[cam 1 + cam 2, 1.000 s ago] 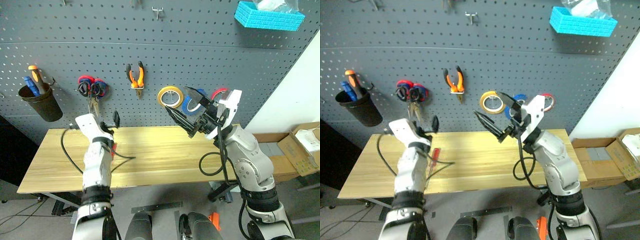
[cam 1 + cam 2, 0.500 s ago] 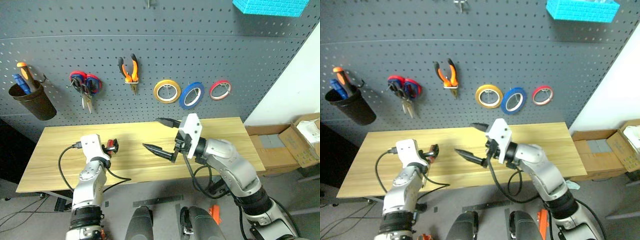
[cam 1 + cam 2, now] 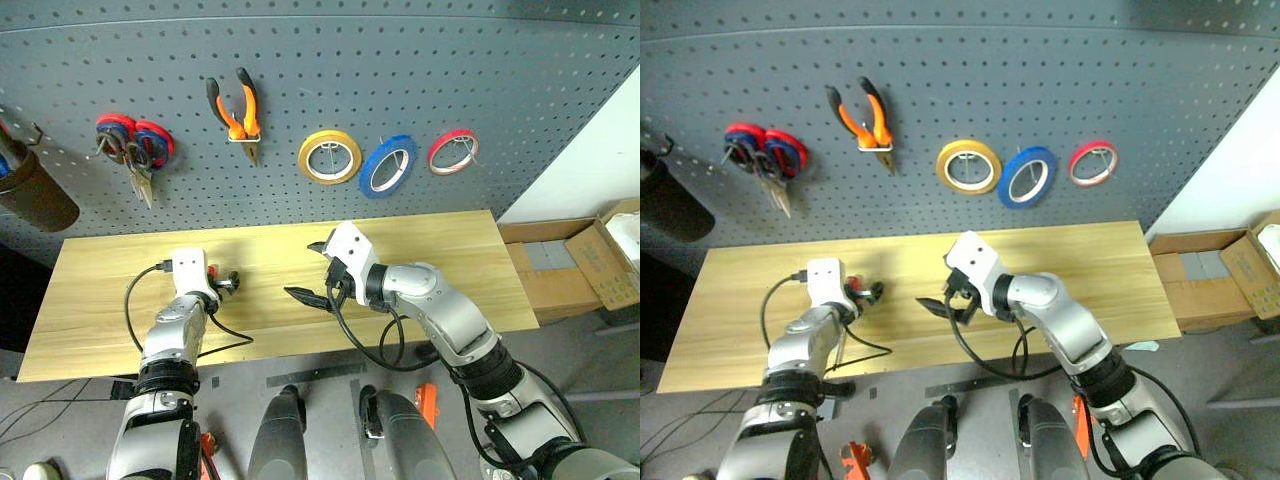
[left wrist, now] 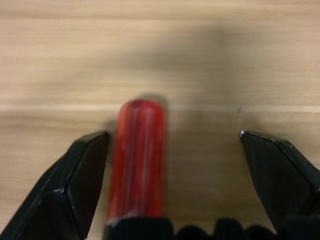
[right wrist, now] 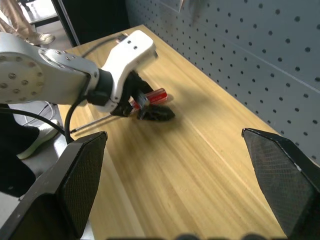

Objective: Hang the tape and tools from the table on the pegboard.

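The red-handled screwdriver (image 4: 137,160) lies on the light wood table (image 3: 440,250) at its left part. My left gripper (image 4: 175,134) is low over it and open, with the handle between the fingers and close to one of them. The right wrist view shows that same gripper around the red handle (image 5: 156,95). My right gripper (image 3: 308,272) hovers open and empty over the table's middle, pointing toward the left one. On the pegboard (image 3: 400,60) hang the orange-and-black pliers (image 3: 232,108) and the blue tape (image 3: 387,165).
A yellow roll (image 3: 330,157) and a red roll (image 3: 452,151) hang beside the blue tape. Red-and-blue-handled scissors (image 3: 130,150) and a black cup (image 3: 35,195) are at the board's left. Cardboard boxes (image 3: 610,265) stand to the right of the table.
The camera has tilted down. My right gripper came down from the tapes to the table's middle. My left gripper sank onto the table, around the red handle.
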